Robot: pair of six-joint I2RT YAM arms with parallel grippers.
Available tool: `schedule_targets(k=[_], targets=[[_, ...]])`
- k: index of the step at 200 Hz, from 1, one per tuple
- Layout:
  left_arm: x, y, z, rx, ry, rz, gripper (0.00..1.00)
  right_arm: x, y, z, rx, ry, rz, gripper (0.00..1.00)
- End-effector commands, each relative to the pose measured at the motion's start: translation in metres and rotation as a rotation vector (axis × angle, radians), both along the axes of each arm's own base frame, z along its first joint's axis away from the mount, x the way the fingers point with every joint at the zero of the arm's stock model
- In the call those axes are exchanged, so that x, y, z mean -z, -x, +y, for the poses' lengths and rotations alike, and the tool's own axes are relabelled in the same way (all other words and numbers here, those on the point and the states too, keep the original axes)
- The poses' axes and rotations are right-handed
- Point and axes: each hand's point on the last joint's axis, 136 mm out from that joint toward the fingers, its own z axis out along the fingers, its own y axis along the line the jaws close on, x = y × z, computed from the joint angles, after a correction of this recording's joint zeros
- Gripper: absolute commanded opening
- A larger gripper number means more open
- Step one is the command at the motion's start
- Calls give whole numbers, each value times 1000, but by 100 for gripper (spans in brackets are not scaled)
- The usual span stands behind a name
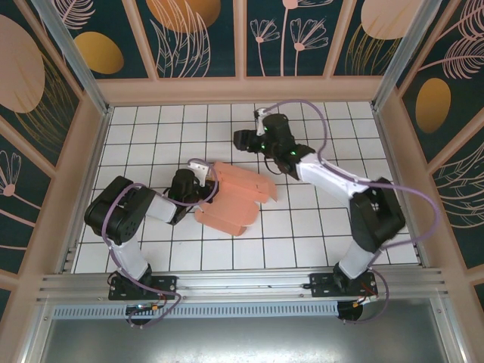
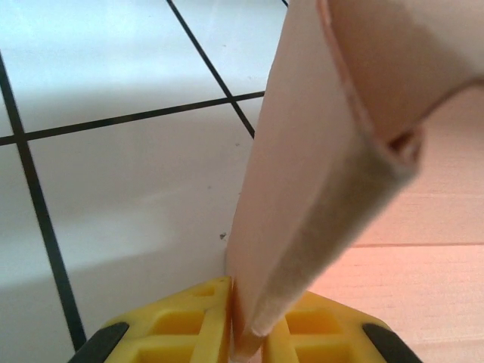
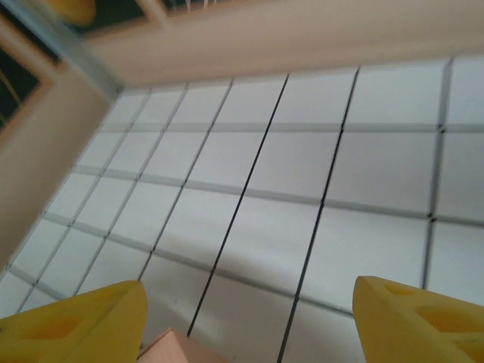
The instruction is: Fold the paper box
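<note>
**Q:** What is furthest left on the table?

**A:** Seen from above, the left gripper (image 1: 203, 186) sits at the nine o'clock edge of the paper box (image 1: 238, 198). The box is a salmon-pink, partly folded sheet lying near the middle of the white gridded table (image 1: 151, 144).

**Q:** Is it gripping the box?

**A:** Yes. In the left wrist view its yellow fingers (image 2: 189, 321) pinch a raised flap, which stands upright between them.

**Q:** And further right?

**A:** The right gripper (image 1: 246, 141) is at about one o'clock from the box and apart from it. In the right wrist view its yellow fingers (image 3: 83, 318) are spread wide with mostly table tiles between them. A blurred pink corner at six o'clock in that view is perhaps the box.
</note>
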Motion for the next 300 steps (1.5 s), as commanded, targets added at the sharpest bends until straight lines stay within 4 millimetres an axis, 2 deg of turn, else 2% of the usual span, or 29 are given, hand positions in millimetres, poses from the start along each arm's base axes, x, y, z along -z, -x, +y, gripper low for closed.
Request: schedule_targets(k=[1, 40, 61, 110, 166, 272, 300], targets=[[-7, 1, -6, 47, -32, -43, 16, 36, 14, 21, -133, 23, 218, 70], [-2, 0, -9, 61, -44, -36, 16, 57, 24, 52, -296, -70, 325, 67], [0, -1, -9, 59, -45, -30, 16, 71, 31, 59, -342, -92, 383, 64], [2, -3, -10, 52, -39, -16, 19, 106, 40, 60, -351, -83, 466, 57], [-2, -6, -10, 39, -32, -23, 24, 135, 39, 46, -292, -3, 489, 52], [-30, -21, -13, 16, -4, -111, 26, 140, 46, 45, -299, -9, 511, 52], [-29, -24, -15, 14, 4, -108, 21, 139, 47, 46, -303, -14, 513, 51]])
